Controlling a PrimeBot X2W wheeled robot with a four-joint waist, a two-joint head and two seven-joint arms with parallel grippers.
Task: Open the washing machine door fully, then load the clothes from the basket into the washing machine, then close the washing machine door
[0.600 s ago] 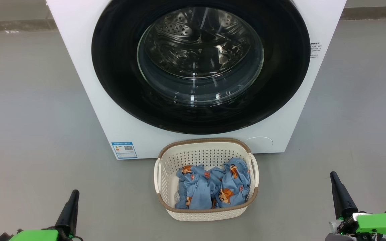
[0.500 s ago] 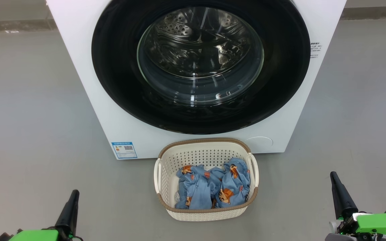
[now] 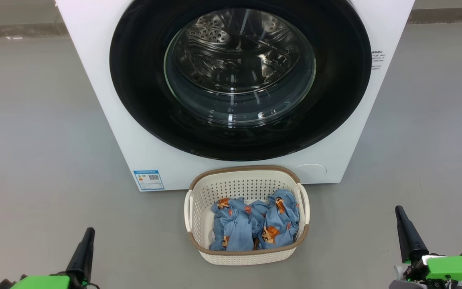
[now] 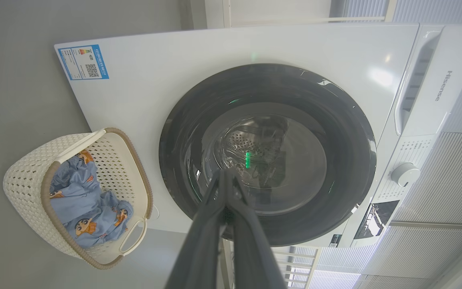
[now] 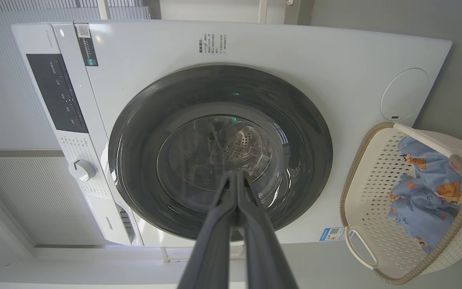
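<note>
The white washing machine [image 3: 94, 80] fills the upper head view, and its glossy black door [image 3: 142, 92] with the clear porthole lies flush against the front. On the floor just before it stands the cream basket [image 3: 247, 257] with a brown rim, holding the light-blue printed clothes [image 3: 255, 224]. My left gripper [image 3: 88, 233] is at the lower left and my right gripper [image 3: 398, 210] at the lower right, both shut and empty, well back from the basket. In the left wrist view my left gripper [image 4: 226, 173] points at the door [image 4: 183, 152]; in the right wrist view my right gripper [image 5: 237, 173] points at the door [image 5: 134, 152].
Bare grey floor [image 3: 34, 140] spreads to both sides of the machine and around the basket. A blue label [image 3: 148, 180] sits on the machine's lower left front. The control panel and knob [image 4: 404, 174] show on the machine's upper part. A wall base [image 3: 14, 30] runs behind.
</note>
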